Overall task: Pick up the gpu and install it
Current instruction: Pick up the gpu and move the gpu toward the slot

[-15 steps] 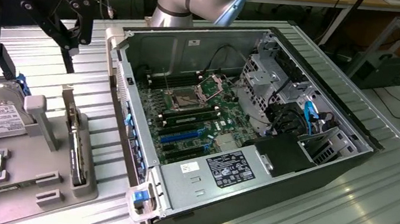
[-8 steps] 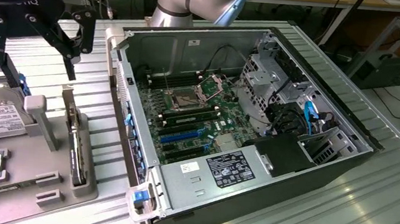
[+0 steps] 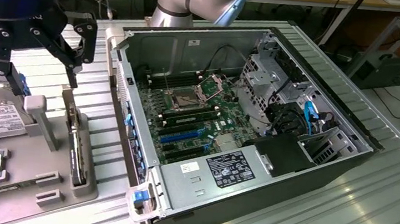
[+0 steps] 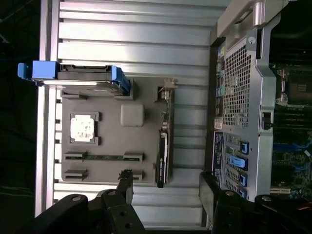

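Observation:
The gpu point(image 3: 74, 142) is a thin black card with a silver bracket. It stands on edge in a slot of the grey holder tray point(image 3: 25, 183) at the exterior view's left. My black gripper point(image 3: 42, 80) hangs above that tray, open, with nothing between its fingers. In the wrist view the gpu point(image 4: 162, 146) lies just beyond the gap between the two fingertips point(image 4: 127, 184), apart from them. My gripper point(image 4: 168, 191) straddles the line of the card without touching it. The open computer case point(image 3: 258, 124) shows its motherboard with blue expansion slots point(image 3: 179, 138).
On the tray also rest a silver hard drive point(image 4: 78, 78) in blue rails, a square processor chip point(image 4: 83, 127) and a memory stick point(image 4: 105, 157). The case's rear wall point(image 4: 239, 87) stands close beside the tray. All sits on a ribbed metal table point(image 3: 338, 216).

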